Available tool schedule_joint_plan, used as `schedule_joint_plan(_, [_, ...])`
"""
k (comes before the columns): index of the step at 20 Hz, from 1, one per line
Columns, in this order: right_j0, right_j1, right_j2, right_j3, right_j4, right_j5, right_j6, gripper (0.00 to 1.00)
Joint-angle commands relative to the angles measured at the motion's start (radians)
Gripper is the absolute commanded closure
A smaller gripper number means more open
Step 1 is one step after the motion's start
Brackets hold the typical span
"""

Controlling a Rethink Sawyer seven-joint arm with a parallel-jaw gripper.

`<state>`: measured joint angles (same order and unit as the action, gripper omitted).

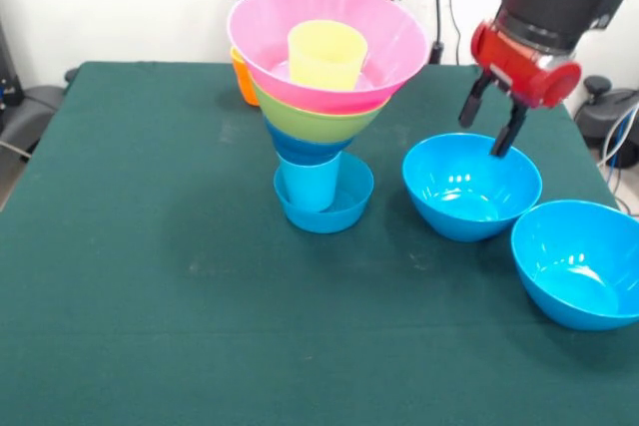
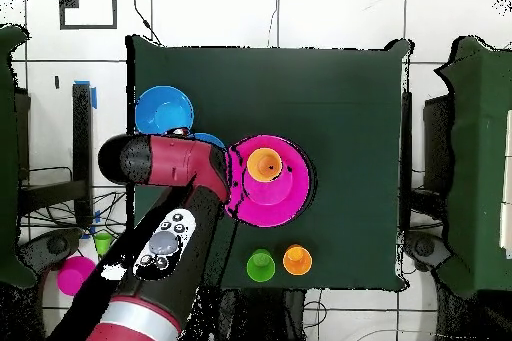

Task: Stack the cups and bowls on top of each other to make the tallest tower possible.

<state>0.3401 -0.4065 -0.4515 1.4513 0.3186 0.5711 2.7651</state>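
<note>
You see the funnel-shaped tower of plastic cups and bowls (image 1: 315, 122) standing mid-counter (image 1: 150, 296). At its bottom, a light blue plastic cup (image 1: 310, 182) stands in a small blue plastic bowl (image 1: 344, 209). On top, a yellow plastic cup (image 1: 326, 54) sits inside the big pink ribbed bowl (image 1: 399, 37). An orange plastic cup (image 1: 243, 77) stands just behind the tower. In the front view, one large blue plastic bowl (image 1: 471, 187) lies to the tower's right. A second large blue bowl (image 1: 579, 261) lies just beside it, further right and nearer the camera.
</note>
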Motion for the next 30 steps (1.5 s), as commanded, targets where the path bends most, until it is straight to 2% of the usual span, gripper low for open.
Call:
schedule_joint_plan(1, [0.013, 0.121, 0.071, 0.049, 0.055, -0.109, 0.237, 0.0])
schedule_joint_plan(9, [0.01, 0.169, 0.076, 0.011, 0.099, -0.092, 0.209, 0.0])
schedule_joint_plan(18, [0.006, 0.188, 0.021, -0.091, 0.113, 0.052, 0.198, 0.0])
schedule_joint_plan(30, [-0.042, 0.234, -0.005, -0.193, 0.11, 0.16, 0.175, 0.0])
